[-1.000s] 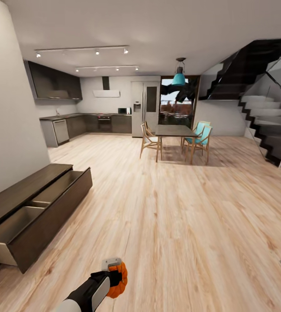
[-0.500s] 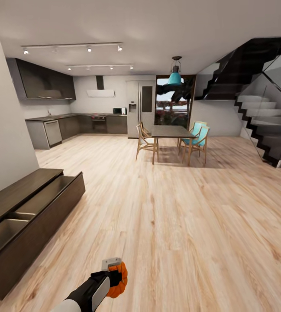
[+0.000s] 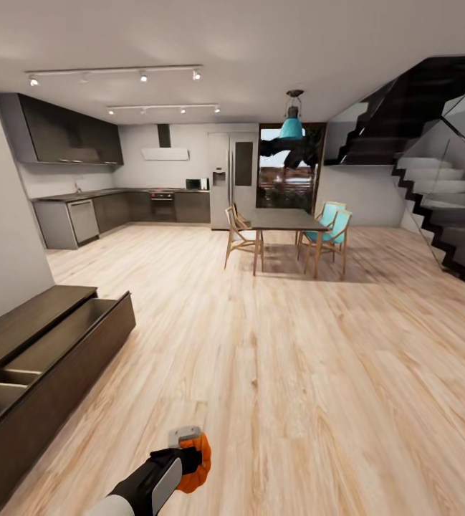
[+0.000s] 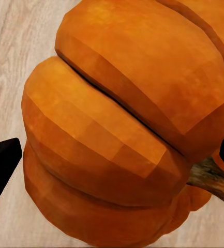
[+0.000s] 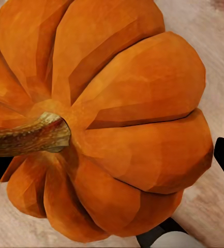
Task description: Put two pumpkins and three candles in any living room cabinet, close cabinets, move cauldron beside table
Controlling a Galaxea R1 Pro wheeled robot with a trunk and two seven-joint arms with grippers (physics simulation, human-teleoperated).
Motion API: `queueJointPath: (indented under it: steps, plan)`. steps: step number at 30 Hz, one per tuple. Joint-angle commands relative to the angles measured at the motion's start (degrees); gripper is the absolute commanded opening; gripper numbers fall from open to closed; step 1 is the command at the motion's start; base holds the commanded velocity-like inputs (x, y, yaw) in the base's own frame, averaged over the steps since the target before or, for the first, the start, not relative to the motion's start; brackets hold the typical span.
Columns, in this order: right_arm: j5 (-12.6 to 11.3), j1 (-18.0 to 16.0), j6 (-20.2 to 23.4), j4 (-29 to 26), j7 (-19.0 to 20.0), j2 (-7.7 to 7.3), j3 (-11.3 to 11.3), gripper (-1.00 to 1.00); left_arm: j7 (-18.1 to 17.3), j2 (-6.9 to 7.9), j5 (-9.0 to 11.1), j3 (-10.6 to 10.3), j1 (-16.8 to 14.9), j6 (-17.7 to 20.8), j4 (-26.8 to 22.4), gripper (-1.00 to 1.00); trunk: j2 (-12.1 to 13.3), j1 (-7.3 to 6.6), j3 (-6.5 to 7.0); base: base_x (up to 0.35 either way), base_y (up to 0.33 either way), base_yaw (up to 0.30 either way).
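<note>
Since the earlier frame the camera has swung right, sliding the open cabinet (image 3: 53,351) leftward, while the left gripper (image 3: 189,459) stays clamped on a pumpkin (image 3: 198,462) and the right gripper (image 5: 112,155) grasps the other pumpkin (image 5: 117,124); best turn back toward the cabinet's drawer and lower each in gently

Two pumpkins (image 4: 122,129) (image 5: 106,124) (one per wrist view), one open cabinet (image 3: 39,358) — four chairs (image 3: 241,236)

bright-orange pumpkin (image 4: 127,129), dark-brown cabinet (image 3: 39,358), pale wood-grain floor (image 3: 296,373), turquoise chairs (image 3: 332,223).
</note>
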Motion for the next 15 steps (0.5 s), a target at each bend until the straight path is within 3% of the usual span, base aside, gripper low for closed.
queueJointPath:
  steps: [1, 15]
  plan:
    - [-0.14, -0.02, 0.28, -0.19, -0.32, -0.05, -0.02, -1.0, 0.62, 0.03, 0.41, -0.55, -0.03, 0.26, -0.16, -1.0, -0.03, 0.03, -0.06, 0.35, 0.0, 0.0]
    - [-0.14, -0.02, 0.46, -0.3, -0.47, -0.09, -0.04, -1.0, 0.62, -0.05, 0.41, -0.56, -0.03, 0.26, -0.16, -1.0, -0.03, 0.03, -0.06, 0.35, 0.0, 0.0]
